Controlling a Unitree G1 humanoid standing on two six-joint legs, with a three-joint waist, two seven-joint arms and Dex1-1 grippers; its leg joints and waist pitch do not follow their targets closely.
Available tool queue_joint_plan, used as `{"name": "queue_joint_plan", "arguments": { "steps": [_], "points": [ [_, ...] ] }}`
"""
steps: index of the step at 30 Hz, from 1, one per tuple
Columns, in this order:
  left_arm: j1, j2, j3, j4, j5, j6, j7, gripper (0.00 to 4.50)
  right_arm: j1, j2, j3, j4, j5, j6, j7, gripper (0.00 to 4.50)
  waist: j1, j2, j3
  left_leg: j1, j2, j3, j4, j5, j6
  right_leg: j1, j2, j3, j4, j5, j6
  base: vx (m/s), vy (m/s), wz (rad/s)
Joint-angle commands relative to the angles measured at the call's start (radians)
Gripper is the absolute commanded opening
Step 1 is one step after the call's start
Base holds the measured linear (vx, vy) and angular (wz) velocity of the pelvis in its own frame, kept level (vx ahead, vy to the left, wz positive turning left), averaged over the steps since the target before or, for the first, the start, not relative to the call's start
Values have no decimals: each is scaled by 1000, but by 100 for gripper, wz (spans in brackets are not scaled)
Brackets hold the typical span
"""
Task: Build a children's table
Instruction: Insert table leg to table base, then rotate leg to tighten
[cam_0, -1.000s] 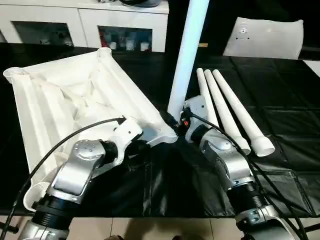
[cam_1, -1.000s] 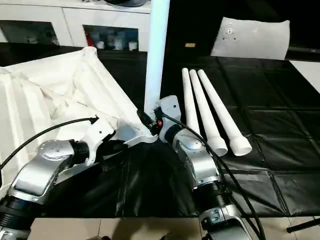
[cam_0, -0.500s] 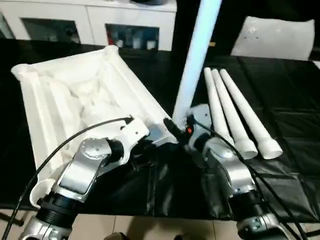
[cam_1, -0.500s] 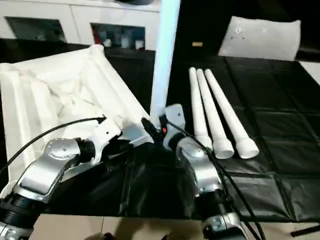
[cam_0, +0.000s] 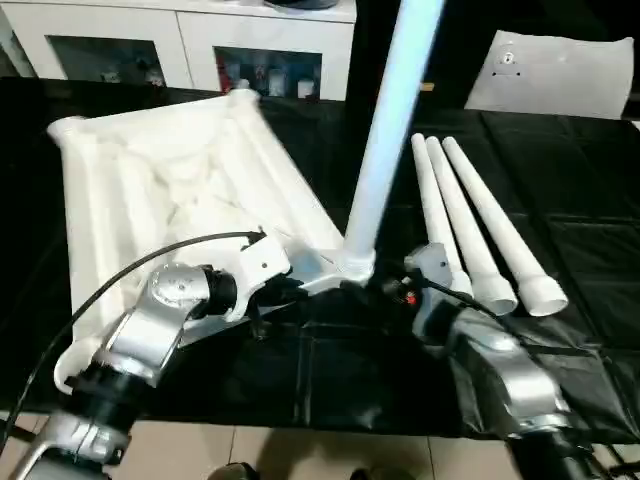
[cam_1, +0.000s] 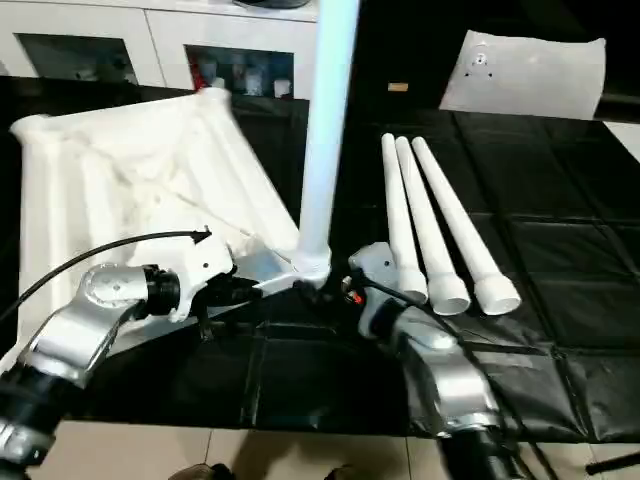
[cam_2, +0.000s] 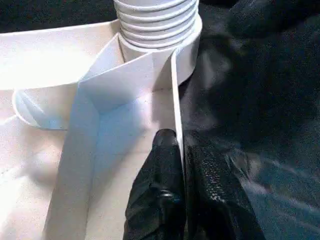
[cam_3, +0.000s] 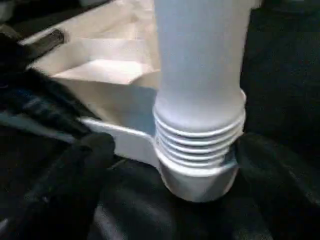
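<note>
Left gripper is clamped on the table top's rim; right gripper is spread around the upright leg, which could topple if only half-threaded.

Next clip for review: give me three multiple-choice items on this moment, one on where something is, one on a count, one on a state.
1. Where is the upright leg standing?
A. In a corner socket of the tabletop
B. Among the loose legs
C. On the cabinet

2. How many loose legs lie on the black sheet?
A. One
B. Three
C. Five

3. What is the left end effector doing?
A. Hanging open above the sheet
B. Pinching a thin side wall of the tabletop
C. Holding a loose leg

Answers:
1 A, the wrist views show the leg's ribbed end in the round corner socket.
2 B, three tapered white legs lie side by side to the right of the upright one.
3 B, the left wrist view shows its two black fingers closed on either face of the wall.
</note>
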Motion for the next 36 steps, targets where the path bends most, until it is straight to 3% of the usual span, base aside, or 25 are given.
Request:
{"name": "queue_joint_plan", "arguments": {
  "steps": [1, 8, 10, 13, 15, 18, 19, 26, 36],
  "points": [
    [-15, 14, -16, 51, -15, -53, -65, 0, 4, -50, -17, -56, 37, 21, 79, 446, 1, -1, -51, 18, 45, -7, -56, -168, 79, 44, -59, 35, -71, -29, -211, 0, 0, 0],
    [-44, 55, -33, 97, -42, -107, -208, 0, -32, -134, -24, -50, 55, 29, 184, 446, 5, -1, -57, 19, 46, -5, -48, -108, 107, 46, -62, 33, -58, 51, -254, 0, 0, 0],
    [-66, 80, -64, 147, -38, -170, -297, 0, -60, -185, 3, -37, 58, 33, 268, 446, 11, -5, -59, 21, 44, -4, -44, -93, 121, 47, -59, 31, -55, 72, -263, 0, 0, 0],
    [-80, 88, -83, 173, -43, -195, -358, 0, -77, -213, 34, -23, 72, 41, 351, 446, 19, -3, -59, 24, 46, -2, -42, -95, 128, 47, -62, 33, -53, 83, -268, 0, 0, 0],
    [-87, 91, -95, 176, -43, -201, -389, 0, -98, -218, 57, 5, 60, 34, 386, 420, 21, -6, -58, 23, 49, -2, -42, -93, 127, 47, -64, 31, -50, 86, -280, 0, 0, 0],
    [-97, 95, -112, 184, -30, -221, -418, 0, -135, -201, 75, 64, 34, 8, 400, 406, 24, -4, -59, 24, 50, -2, -42, -97, 119, 45, -65, 29, -49, 63, -288, 0, 0, 0],
    [-101, 93, -115, 188, -24, -228, -416, 0, -146, -195, 79, 82, 28, 1, 404, 381, 24, -5, -58, 23, 50, -2, -42, -106, 112, 45, -66, 29, -50, 49, -290, 0, 0, 0],
    [-135, 76, -127, 244, -13, -282, -436, 0, -192, -178, 128, 136, 12, -32, 466, 322, 28, -12, -57, 23, 50, -2, -42, -120, 99, 45, -67, 29, -51, 5, -275, 0, 0, 0],
    [-153, 71, -130, 288, 2, -313, -434, 0, -205, -157, 146, 159, 13, -45, 497, 258, 30, -13, -60, 23, 50, -2, -40, -110, 100, 45, -68, 29, -48, 20, -278, 0, 0, 0]
  ]
}}
